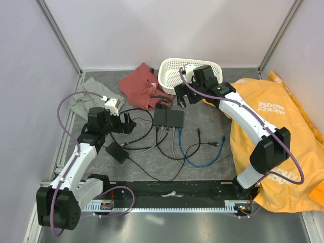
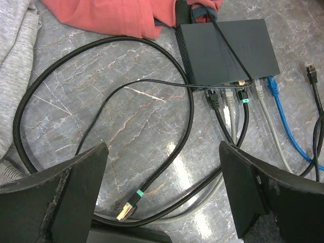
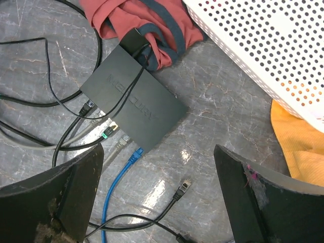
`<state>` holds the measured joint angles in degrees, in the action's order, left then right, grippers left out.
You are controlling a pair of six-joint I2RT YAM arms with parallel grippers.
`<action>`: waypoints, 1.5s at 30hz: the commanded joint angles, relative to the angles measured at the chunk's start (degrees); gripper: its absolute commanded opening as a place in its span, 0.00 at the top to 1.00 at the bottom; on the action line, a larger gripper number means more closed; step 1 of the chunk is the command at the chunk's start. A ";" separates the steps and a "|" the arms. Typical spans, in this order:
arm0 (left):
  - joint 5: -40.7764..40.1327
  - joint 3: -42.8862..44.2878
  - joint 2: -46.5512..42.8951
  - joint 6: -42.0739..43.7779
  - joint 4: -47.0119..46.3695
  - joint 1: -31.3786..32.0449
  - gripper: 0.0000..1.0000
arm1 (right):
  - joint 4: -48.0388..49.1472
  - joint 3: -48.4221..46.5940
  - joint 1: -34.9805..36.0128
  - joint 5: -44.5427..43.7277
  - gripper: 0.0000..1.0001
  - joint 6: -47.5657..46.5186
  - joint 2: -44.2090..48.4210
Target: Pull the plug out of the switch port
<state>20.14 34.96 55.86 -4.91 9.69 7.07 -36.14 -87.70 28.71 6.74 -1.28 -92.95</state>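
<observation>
Find the switch (image 1: 168,118) lying flat at the centre of the table (image 1: 210,119), its far edge touching a red cloth (image 1: 144,86), with a white perforated basket (image 1: 185,73) just behind and to the right. Count five plugs (image 2: 244,97) in a row along its near edge: black, grey, black with a teal band, grey, blue; cannot tell how deeply each is seated. Note a thin black cable (image 2: 223,45) draped across the switch's top. See the cables fan out toward the arms and loop over the table, with a loose gold-tipped plug (image 2: 126,210) lying free among the loops and a loose black plug (image 3: 183,186) lying right of the blue cable. Log the left hand (image 1: 126,124) as released, fingers spread wide with nothing between them, hovering over the cable loops left of the switch and clear of it. Log the right hand (image 1: 180,96) as released likewise, fingers wide and empty, above the switch's far right corner, next to the basket. Farther out: black adapter brick (image 1: 117,152) by the left arm, grey cloth (image 1: 91,101) at far left, orange bag (image 1: 283,126) at right, beneath the right arm.
</observation>
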 commanded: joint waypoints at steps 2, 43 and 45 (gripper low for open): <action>2.36 0.11 -1.01 -0.72 -1.61 -0.39 0.02 | 1.43 0.69 0.12 3.78 0.02 -5.99 1.89; 8.33 7.83 7.78 34.97 23.97 9.10 0.00 | 2.83 -12.57 1.00 5.56 0.02 -20.96 -29.82; 8.95 8.46 8.39 34.27 24.14 9.10 0.01 | 1.34 -16.00 0.91 5.47 0.02 -21.05 -31.94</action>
<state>26.20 39.66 63.77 32.21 32.91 16.21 -34.98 -97.97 29.39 12.51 -23.38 -120.57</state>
